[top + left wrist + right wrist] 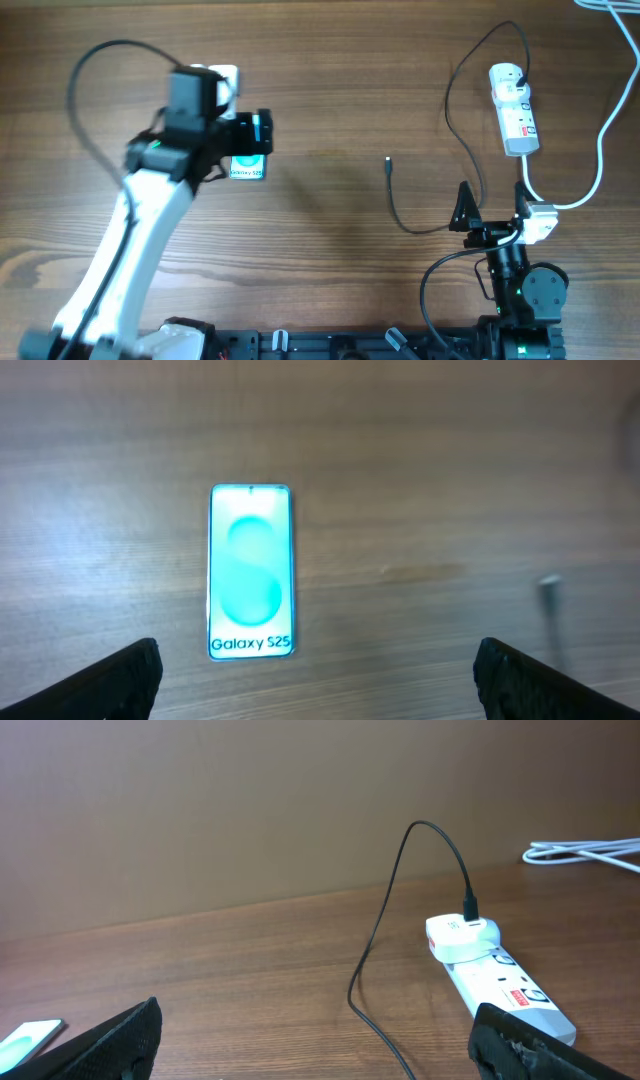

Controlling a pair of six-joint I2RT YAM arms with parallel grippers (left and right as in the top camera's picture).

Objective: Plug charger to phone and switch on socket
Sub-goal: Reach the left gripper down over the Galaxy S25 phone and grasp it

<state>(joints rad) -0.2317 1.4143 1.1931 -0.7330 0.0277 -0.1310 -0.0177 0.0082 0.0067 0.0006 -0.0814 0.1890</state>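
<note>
The phone lies flat on the wooden table, its cyan screen up with "Galaxy S25" text; overhead it is partly hidden under my left wrist. My left gripper is open and hovers above it, empty; overhead it is at the upper left. The charger cable runs from a white plug in the white socket, and its connector tip lies loose mid-table. My right gripper is open and empty near the front edge, facing the socket and cable.
A thick white cord runs from the socket's near end up to the far right corner; it also shows in the right wrist view. A corner of the phone shows at the lower left of the right wrist view.
</note>
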